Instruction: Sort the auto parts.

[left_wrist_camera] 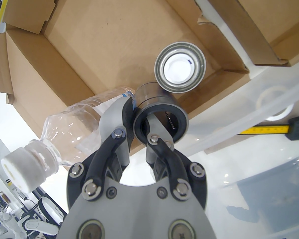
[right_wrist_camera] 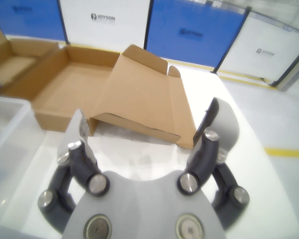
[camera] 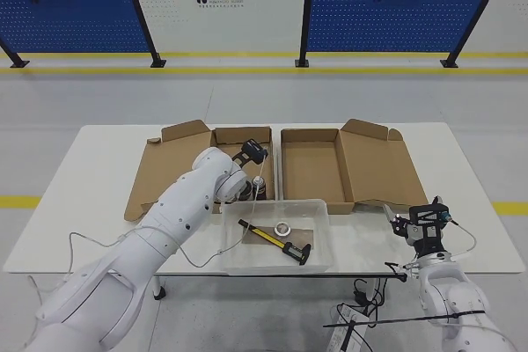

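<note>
My left gripper (left_wrist_camera: 139, 115) (camera: 257, 178) hangs over the near right corner of the left cardboard box (left_wrist_camera: 109, 33) (camera: 180, 180). It is shut on a metal cylindrical bearing (left_wrist_camera: 162, 113) with dark ends, one finger in the bore and one outside. Just below it in the box stands a silver-rimmed can, and a clear plastic bottle (left_wrist_camera: 72, 123) lies beside it. My right gripper (right_wrist_camera: 146, 110) (camera: 394, 220) is open with nothing in it, high over the table's right side, facing the right cardboard box (right_wrist_camera: 72, 88) (camera: 312, 167).
A clear plastic bin (camera: 312, 211) (left_wrist_camera: 264, 170) at the table's front middle holds a yellow caliper (camera: 277, 239) (left_wrist_camera: 266, 129) and a white ring (left_wrist_camera: 274, 100) (camera: 282, 229). The right box's open flap (right_wrist_camera: 144, 100) lies just ahead of my right gripper.
</note>
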You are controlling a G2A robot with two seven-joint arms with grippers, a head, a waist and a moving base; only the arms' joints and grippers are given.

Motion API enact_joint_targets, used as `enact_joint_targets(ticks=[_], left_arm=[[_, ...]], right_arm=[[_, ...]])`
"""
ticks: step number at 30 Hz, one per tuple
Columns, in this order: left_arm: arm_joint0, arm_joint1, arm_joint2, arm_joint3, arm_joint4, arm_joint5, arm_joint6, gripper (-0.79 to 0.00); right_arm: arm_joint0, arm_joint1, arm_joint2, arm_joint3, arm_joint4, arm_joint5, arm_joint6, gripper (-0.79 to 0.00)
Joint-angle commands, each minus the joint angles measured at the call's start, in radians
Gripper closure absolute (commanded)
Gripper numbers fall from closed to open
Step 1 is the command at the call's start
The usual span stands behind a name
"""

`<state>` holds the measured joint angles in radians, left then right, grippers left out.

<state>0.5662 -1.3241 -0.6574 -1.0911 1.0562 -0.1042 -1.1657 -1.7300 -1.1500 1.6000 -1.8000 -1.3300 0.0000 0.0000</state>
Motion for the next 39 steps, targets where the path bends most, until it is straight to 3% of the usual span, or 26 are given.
enact_joint_targets(ticks=[1,10,11,13,14,16,29,39], left_arm=[[0.0,-0.003,-0.001,0.009,0.0,-0.004,0.004,0.0],[-0.007,-0.021,0.004,0.059,0.005,-0.016,0.018,0.0],[-0.008,-0.023,0.004,0.064,0.005,-0.017,0.019,-0.071],[-0.011,-0.027,0.005,0.074,0.005,-0.02,0.022,-0.308],[-0.013,-0.03,0.006,0.078,0.005,-0.021,0.021,-0.517],[-0.016,-0.034,0.007,0.085,0.006,-0.022,0.022,-0.785],[-0.021,-0.046,-0.006,0.089,0.029,-0.034,0.011,-0.785],[0.033,-0.015,-0.075,-0.067,0.064,-0.078,-0.023,-0.785]], right_arm=[[0.0,0.0,0.0,0.0,0.0,0.0,0.0,-0.785],[0.0,0.0,0.0,0.0,0.0,0.0,0.0,-0.785],[0.0,0.0,0.0,0.0,0.0,0.0,0.0,-0.785],[0.0,0.0,0.0,0.0,0.0,0.0,0.0,-0.785],[0.0,0.0,0.0,0.0,0.0,0.0,0.0,-0.785],[0.0,0.0,0.0,0.0,0.0,0.0,0.0,-0.785],[0.0,0.0,0.0,0.0,0.0,0.0,0.0,-0.785],[0.0,0.0,0.0,0.0,0.0,0.0,0.0,-0.785]])
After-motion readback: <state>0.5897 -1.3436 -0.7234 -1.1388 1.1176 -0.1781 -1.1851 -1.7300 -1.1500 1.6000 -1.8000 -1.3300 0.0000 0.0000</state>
